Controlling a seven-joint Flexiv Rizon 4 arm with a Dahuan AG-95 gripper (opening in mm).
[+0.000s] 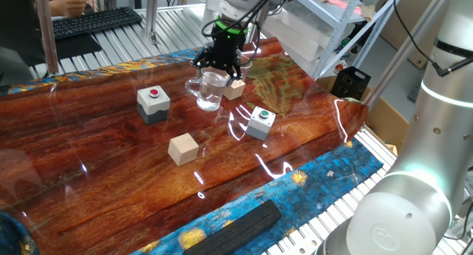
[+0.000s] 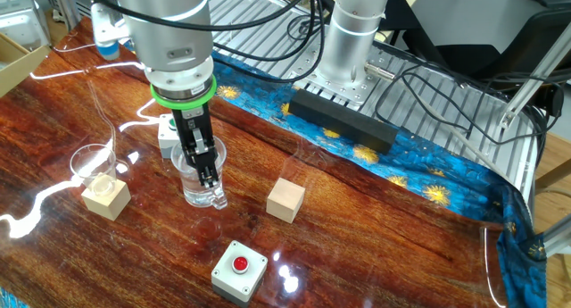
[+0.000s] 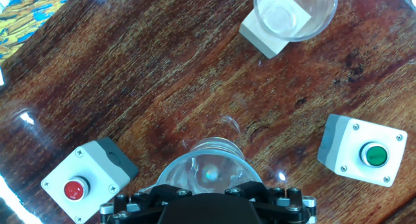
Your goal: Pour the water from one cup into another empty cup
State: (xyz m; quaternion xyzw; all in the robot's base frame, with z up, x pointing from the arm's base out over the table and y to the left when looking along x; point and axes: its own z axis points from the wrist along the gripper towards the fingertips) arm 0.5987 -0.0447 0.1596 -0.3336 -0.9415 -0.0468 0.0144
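Note:
The clear glass mug (image 2: 202, 185) with a side handle stands upright on the wooden table (image 2: 375, 228), and a little water shows in its bottom. My gripper (image 2: 203, 168) is lowered over it, open, with one finger on each side of the mug's upper part; I cannot tell whether they touch the glass. From the hand view the mug (image 3: 208, 172) is straight below the gripper body. The smaller empty cup (image 2: 93, 163) stands upright to the left, on top of a wooden cube (image 2: 107, 198). In the hand view this cup (image 3: 296, 13) is at the top right.
A second wooden cube (image 2: 285, 200) lies right of the mug. The red button box (image 2: 239, 270) is near the front and the green button box (image 3: 361, 151) sits beyond the mug. A black bar (image 2: 339, 119) lies on the blue cloth at the table's edge.

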